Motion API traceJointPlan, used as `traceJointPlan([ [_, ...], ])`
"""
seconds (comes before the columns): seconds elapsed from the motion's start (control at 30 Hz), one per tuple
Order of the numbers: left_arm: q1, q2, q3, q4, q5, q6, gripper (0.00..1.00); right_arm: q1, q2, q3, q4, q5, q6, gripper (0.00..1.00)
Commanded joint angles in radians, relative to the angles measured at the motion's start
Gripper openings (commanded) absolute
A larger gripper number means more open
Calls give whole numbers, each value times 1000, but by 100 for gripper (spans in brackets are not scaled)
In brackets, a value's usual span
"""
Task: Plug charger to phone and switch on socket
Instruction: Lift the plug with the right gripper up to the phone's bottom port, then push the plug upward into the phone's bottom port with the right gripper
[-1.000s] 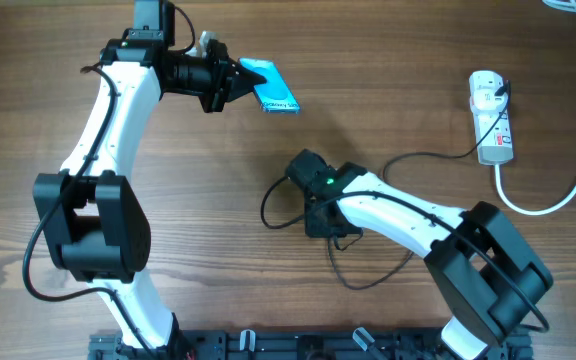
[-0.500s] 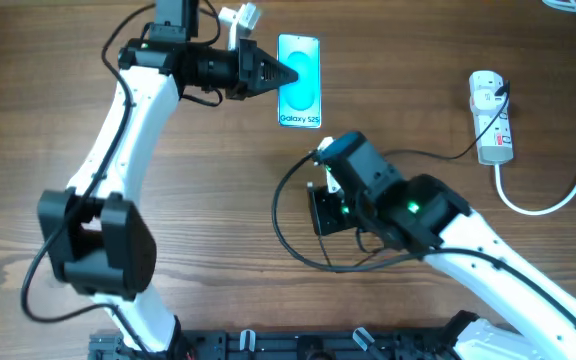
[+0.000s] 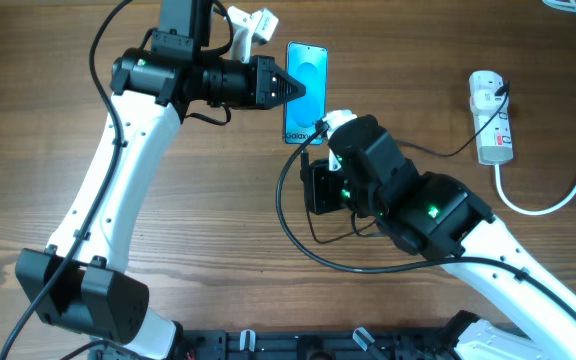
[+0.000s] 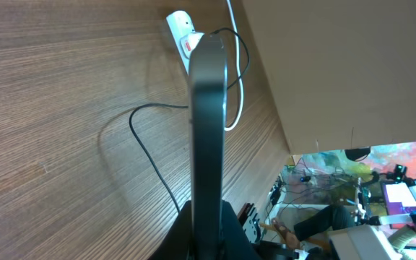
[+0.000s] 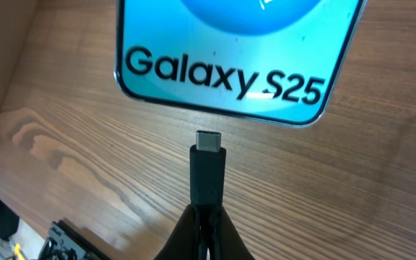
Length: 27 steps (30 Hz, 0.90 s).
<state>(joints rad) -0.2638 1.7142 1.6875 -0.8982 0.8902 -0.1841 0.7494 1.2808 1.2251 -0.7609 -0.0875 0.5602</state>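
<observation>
Charger [image 5: 208, 170] tip clenched in right gripper [image 5: 208, 215], just short of phone [image 5: 230, 43]; left gripper [image 4: 206, 222] grasping phone.

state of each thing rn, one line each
phone, screen lit, gripped by its side, nothing plugged in
charger connector, gripped, tip lined up just short of the phone's end
left gripper, shut on phone
right gripper, shut on charger connector
socket, on the table, switch too small to tell
</observation>
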Motion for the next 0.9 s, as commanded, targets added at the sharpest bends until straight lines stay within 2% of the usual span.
traceJointPlan([
  [0.0,-3,-31,1,7,88,20,4,-1,-18,32,5,31,17,5],
  [0.2,-3,-31,1,15,153,20,4,-1,-18,32,5,27,19,4],
  [0.47,14,-31,1,69,134,21,4,-1,-18,32,-3,1,43,4],
  [0.87,33,-31,1,50,164,20,4,-1,-17,54,16,19,45,4],
])
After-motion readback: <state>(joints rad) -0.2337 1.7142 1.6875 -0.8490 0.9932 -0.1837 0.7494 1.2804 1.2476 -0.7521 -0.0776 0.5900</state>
